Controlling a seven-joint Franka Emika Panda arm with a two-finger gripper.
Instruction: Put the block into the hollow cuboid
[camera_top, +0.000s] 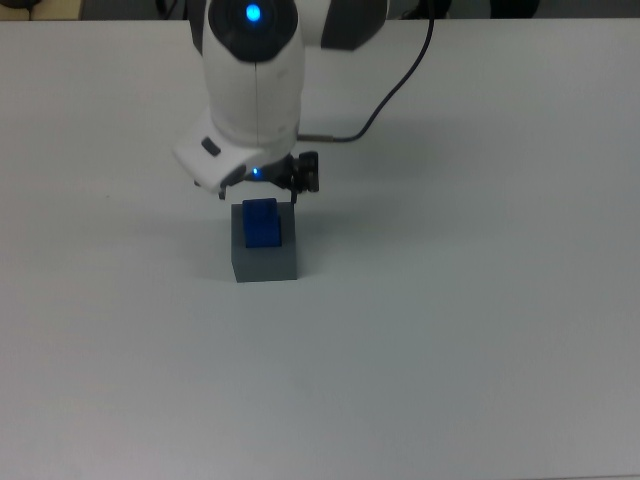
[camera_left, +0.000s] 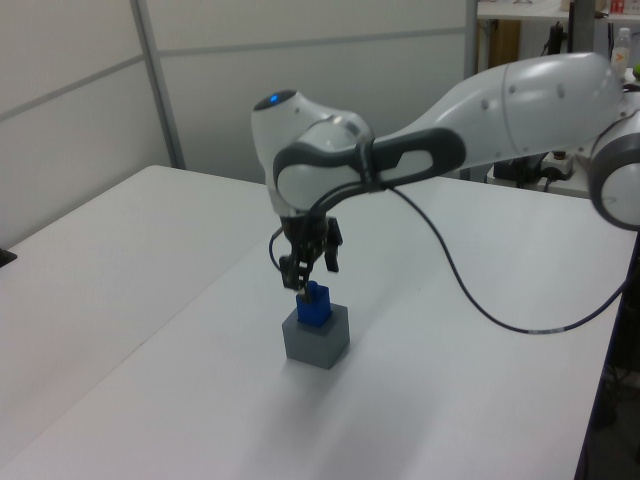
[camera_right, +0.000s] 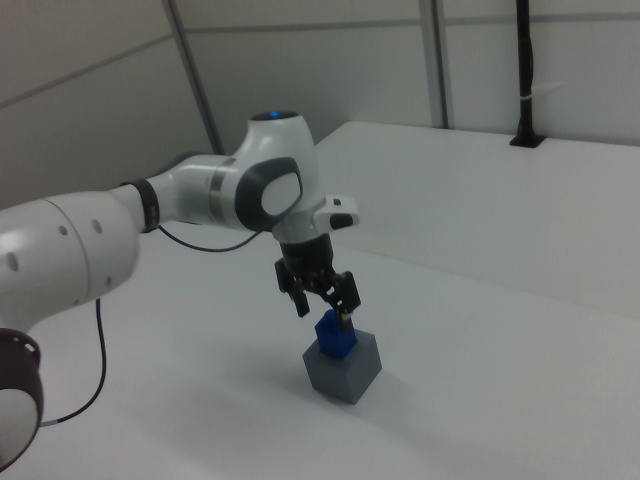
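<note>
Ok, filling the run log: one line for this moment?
small bright-blue block: standing in matte grey hollow cuboid | gripper: open, around top of block | released

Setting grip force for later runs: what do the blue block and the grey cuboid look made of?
Block: bright, even blue with crisp edges, probably plastic or painted wood. Hollow cuboid: matte grey, no glare, likely plastic or foam; cannot tell which.
</note>
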